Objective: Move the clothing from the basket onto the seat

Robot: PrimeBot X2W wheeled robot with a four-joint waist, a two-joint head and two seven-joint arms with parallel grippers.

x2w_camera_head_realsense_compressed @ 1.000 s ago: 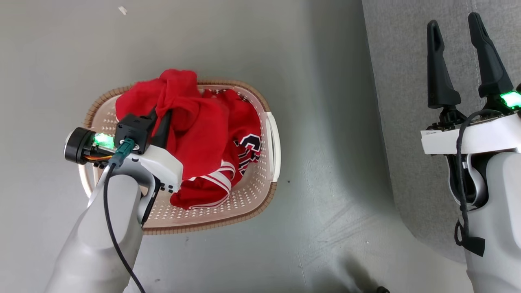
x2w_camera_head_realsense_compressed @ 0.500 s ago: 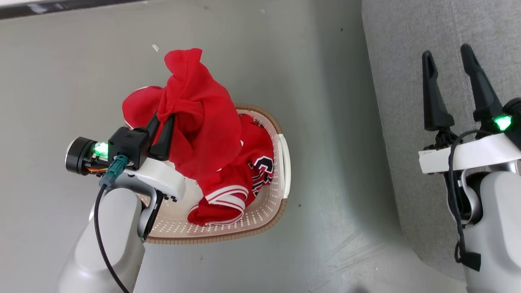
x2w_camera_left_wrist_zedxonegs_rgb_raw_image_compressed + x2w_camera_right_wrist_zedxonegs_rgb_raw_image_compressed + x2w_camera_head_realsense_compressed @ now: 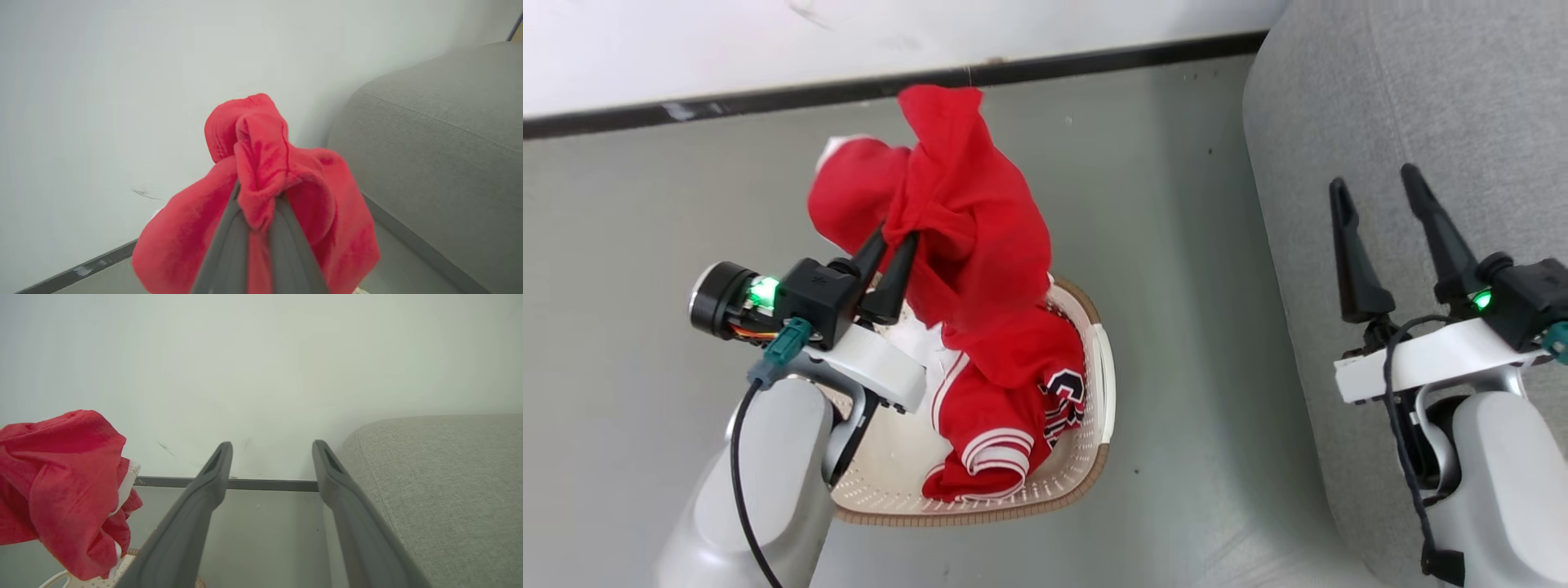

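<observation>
Head view: left claw [image 3: 895,243] is clamped on a bunched fold of the red clothing [image 3: 980,237], held high above the basket [image 3: 980,516], likely so the cloth clears the rim. The hanging tail reaches the red striped pieces in the basket; can't tell if they're one garment. The seat [image 3: 1421,98] is right of the basket, well apart. Right claw [image 3: 1372,178] is spread, holding nothing, over the seat edge, rising and shifting inward.
</observation>
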